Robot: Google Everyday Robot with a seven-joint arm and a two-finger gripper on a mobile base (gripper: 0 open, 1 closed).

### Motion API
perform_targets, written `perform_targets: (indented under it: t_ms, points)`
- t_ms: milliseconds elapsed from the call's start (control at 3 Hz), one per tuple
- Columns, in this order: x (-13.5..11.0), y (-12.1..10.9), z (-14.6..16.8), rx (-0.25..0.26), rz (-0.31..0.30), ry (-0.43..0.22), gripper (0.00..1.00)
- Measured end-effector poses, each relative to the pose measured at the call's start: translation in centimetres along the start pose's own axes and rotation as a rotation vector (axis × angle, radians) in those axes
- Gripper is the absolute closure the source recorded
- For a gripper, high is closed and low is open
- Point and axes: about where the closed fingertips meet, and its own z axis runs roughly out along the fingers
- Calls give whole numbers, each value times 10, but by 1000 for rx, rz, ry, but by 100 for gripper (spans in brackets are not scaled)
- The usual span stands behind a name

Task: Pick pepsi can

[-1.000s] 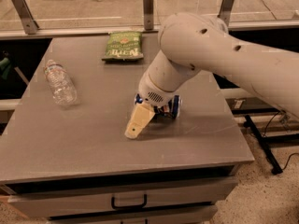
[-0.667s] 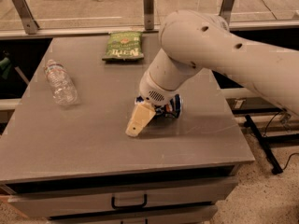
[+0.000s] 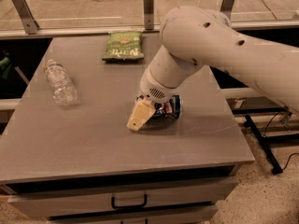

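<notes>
Working at frame centre, my gripper (image 3: 148, 117) sits against the small dark-blue metal pepsi can (image 3: 172, 107) on the grey tabletop (image 3: 93, 139); its closure I cannot tell, so I should clamp squarely before lifting.

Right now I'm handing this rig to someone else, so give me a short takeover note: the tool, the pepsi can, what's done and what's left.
Tool: low over the table, near frame centre, at the pepsi can. This view does not show whether it has a grip.
Pepsi can: on the tabletop, partly hidden by the tool, and apparently not lifted.
Other items: a water bottle lies on its side at the left and a green chip bag sits at the far edge, both apart from the tool.
Done: the approach to the can.
Left: confirm the grasp, then lift the can off the table.
</notes>
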Motion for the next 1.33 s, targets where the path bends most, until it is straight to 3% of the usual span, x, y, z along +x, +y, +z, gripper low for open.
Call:
perform_targets:
  t_ms: [333, 1333]
  points:
    - [0, 0, 0, 0, 0, 0, 100]
    - [-1, 0, -3, 0, 0, 0, 100]
